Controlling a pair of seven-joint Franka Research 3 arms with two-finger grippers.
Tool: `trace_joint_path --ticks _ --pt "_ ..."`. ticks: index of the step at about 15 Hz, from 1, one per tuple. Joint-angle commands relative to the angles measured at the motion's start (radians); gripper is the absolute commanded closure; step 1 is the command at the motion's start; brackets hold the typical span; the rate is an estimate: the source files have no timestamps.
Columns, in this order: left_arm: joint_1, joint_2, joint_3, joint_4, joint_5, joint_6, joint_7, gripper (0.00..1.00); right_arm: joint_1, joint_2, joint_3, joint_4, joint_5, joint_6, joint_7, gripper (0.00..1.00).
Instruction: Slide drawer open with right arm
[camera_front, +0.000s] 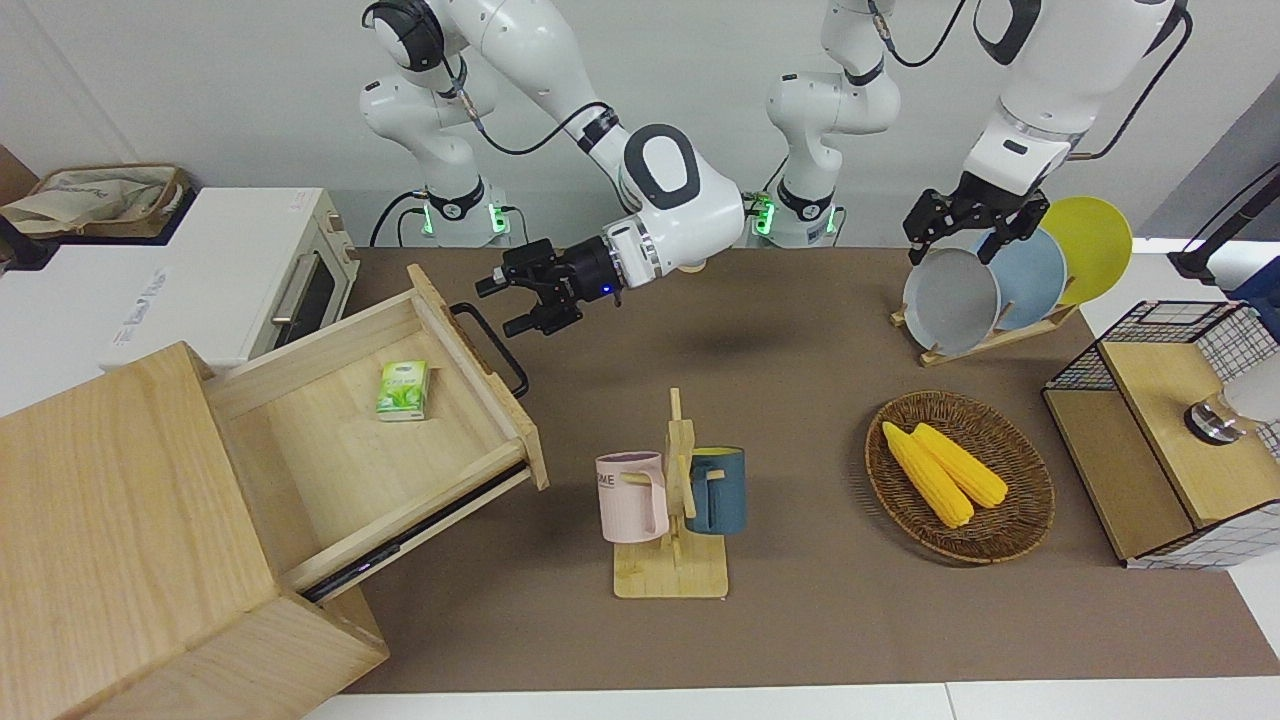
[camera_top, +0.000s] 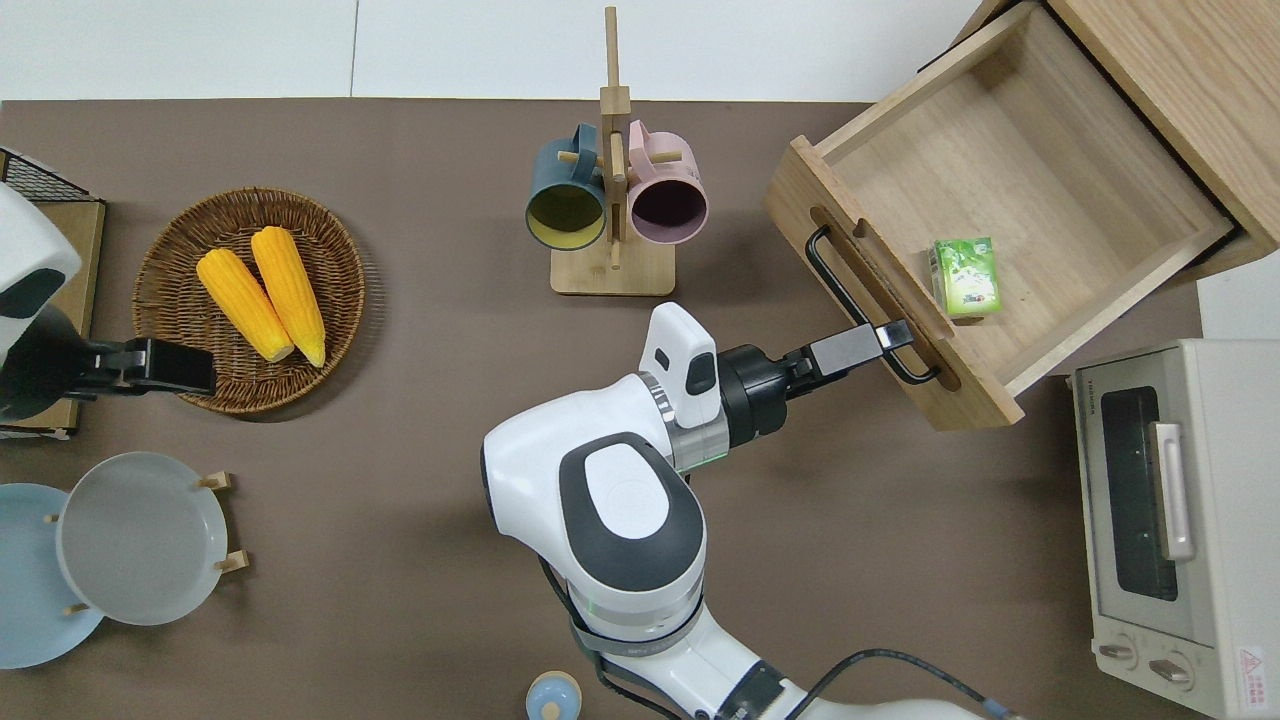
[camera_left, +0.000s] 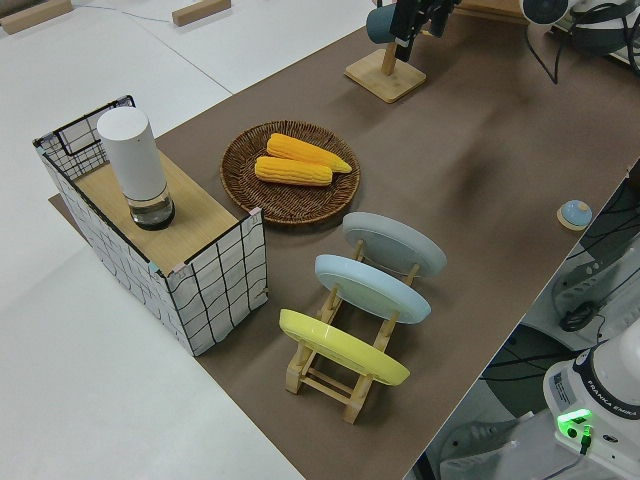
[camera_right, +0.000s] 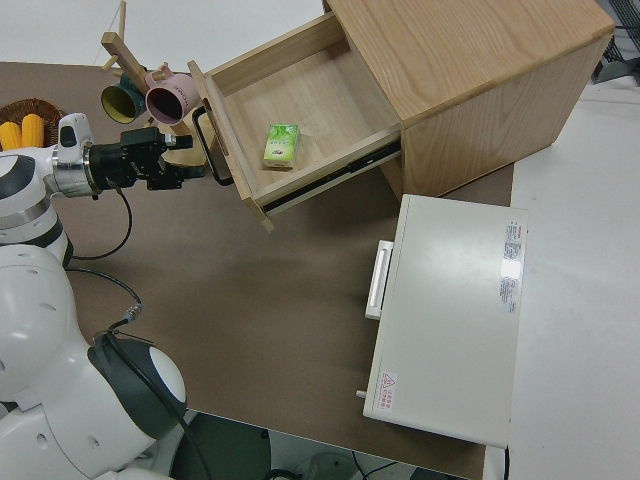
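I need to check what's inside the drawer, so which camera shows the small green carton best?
The overhead view: the small green carton lies unobstructed on the floor of the pale-wood drawer. Front and right side views show it smaller and slanted; the left side view misses it.

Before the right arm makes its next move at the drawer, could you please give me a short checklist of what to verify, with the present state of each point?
1. Drawer slid out of its box: ok, pulled far out, inside fully visible.
2. Right gripper at the handle: ok, its fingertips are at the bar's end nearer the robots.
3. Fingers released from the handle: cannot tell; contact is not clear in any view.
4. Green carton in the drawer: ok, lying flat on the drawer floor, apart from the gripper.
5. Mug rack apart from the arm: ok, a gap shows in the overhead view.
6. Left arm: ok, parked.
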Motion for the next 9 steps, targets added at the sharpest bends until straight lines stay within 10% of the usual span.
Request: trace_joint_path --ticks 1,9 --pt "-0.004 -0.008 0.004 0.004 0.013 -0.014 0.001 0.0 -0.009 -0.009 0.007 0.014 0.088 0.019 -0.001 0.009" --pt "-0.004 -0.008 0.004 0.004 0.013 -0.014 0.001 0.0 -0.038 -0.113 -0.03 0.068 0.422 0.144 0.028 0.009"
